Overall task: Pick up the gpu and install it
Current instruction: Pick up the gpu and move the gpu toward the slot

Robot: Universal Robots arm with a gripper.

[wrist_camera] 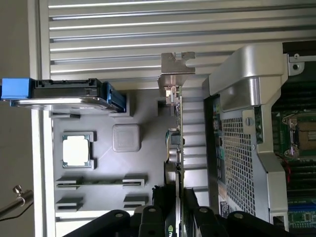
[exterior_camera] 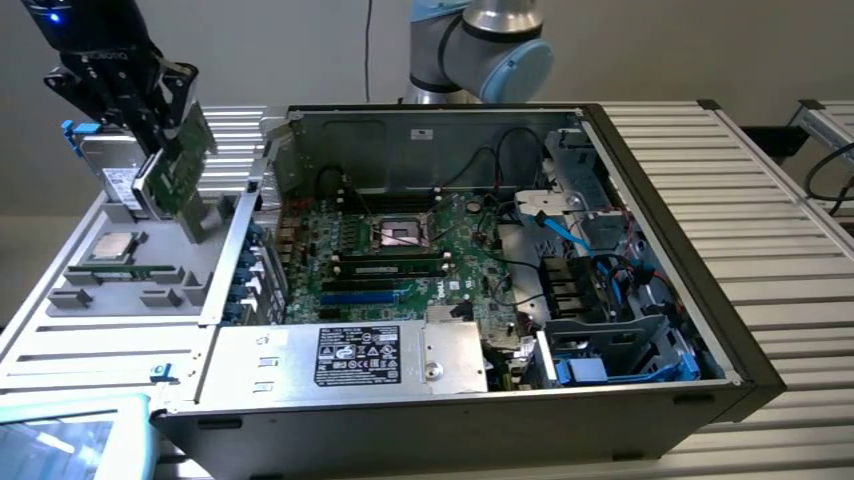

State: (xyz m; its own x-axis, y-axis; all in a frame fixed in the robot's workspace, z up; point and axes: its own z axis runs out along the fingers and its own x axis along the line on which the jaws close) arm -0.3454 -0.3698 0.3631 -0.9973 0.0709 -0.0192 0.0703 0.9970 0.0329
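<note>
The gpu [exterior_camera: 170, 176] stands on edge over the grey parts tray [exterior_camera: 80, 300] at the exterior view's left, its green circuit board facing the camera. My gripper [exterior_camera: 166, 128] comes down from above and is shut on the card's upper edge. In the wrist view the gpu [wrist_camera: 176, 143] appears edge-on as a thin line with its metal bracket at the far end. My gripper [wrist_camera: 176, 213] has one black finger on each side of the card. I cannot tell whether the card's lower edge still touches the tray.
A silver hard drive [exterior_camera: 118, 178] with blue clips stands upright close beside the card. A processor [exterior_camera: 114, 247] and a RAM stick [exterior_camera: 127, 270] lie in the tray. To the exterior view's right lies the open computer case [exterior_camera: 667, 180] with its motherboard [exterior_camera: 400, 255] and power supply [exterior_camera: 387, 355].
</note>
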